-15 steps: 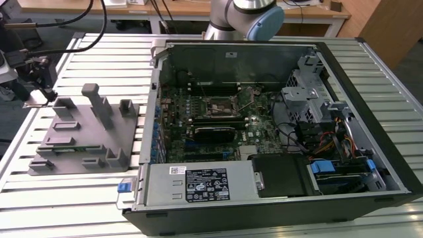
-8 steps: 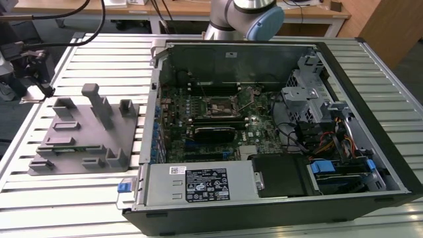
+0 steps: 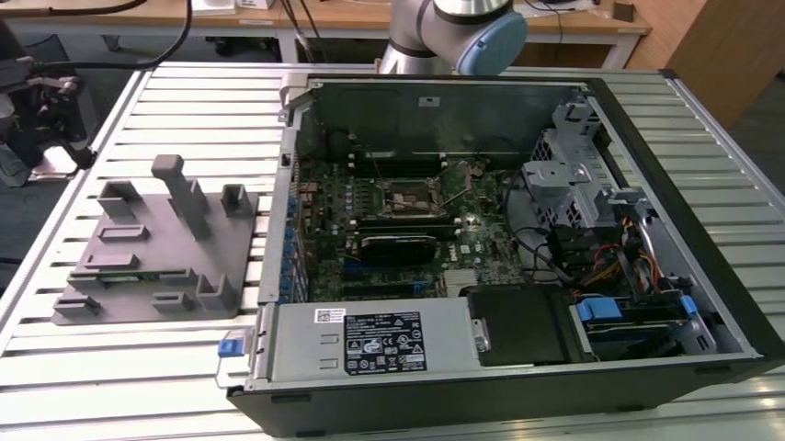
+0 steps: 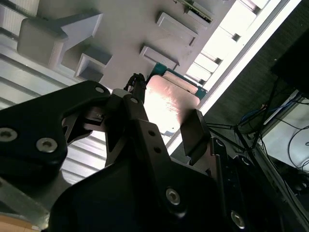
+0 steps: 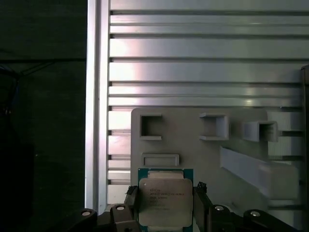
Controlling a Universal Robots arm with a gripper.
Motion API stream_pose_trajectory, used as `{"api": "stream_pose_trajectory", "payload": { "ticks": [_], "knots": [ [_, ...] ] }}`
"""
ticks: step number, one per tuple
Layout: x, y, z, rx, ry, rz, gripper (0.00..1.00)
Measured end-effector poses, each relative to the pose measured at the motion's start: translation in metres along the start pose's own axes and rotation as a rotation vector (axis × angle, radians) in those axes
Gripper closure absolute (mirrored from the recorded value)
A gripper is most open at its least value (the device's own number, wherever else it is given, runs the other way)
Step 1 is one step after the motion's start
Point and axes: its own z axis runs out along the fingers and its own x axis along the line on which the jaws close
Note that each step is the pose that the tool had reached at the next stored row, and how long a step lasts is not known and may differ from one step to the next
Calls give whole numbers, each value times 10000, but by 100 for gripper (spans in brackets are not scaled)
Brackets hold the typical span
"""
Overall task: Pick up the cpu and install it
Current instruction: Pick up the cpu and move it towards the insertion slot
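The cpu [image 5: 165, 198], a flat square chip with a pale metal top and a green rim, sits between my gripper's [image 5: 165, 194] black fingers [image 5: 131, 197]. It looks larger than the recesses of the grey fixture [image 5: 193, 147] beneath it, so it hangs above the fixture near that block's edge. In the second wrist view the cpu [image 4: 169, 101] shines between the fingers of the gripper [image 4: 166, 113], one fingertip on each side edge. The motherboard's socket [image 3: 411, 195] lies open inside the computer case [image 3: 687, 276].
The grey fixture [image 3: 135, 294] with upright pegs and blocks stands on the slatted metal table [image 3: 184, 101] at the exterior view's left. The arm's base [image 3: 454, 28] rises behind the case. Drive bays and cables fill the case's right side. The table's edge [image 5: 91, 96] is near.
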Motion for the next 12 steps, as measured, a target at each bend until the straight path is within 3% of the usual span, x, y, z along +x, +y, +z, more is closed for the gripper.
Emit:
{"api": "stream_pose_trajectory", "payload": {
  "ticks": [12],
  "knots": [
    [2,63,-260,0,-19,-1,46]
  ]
}}
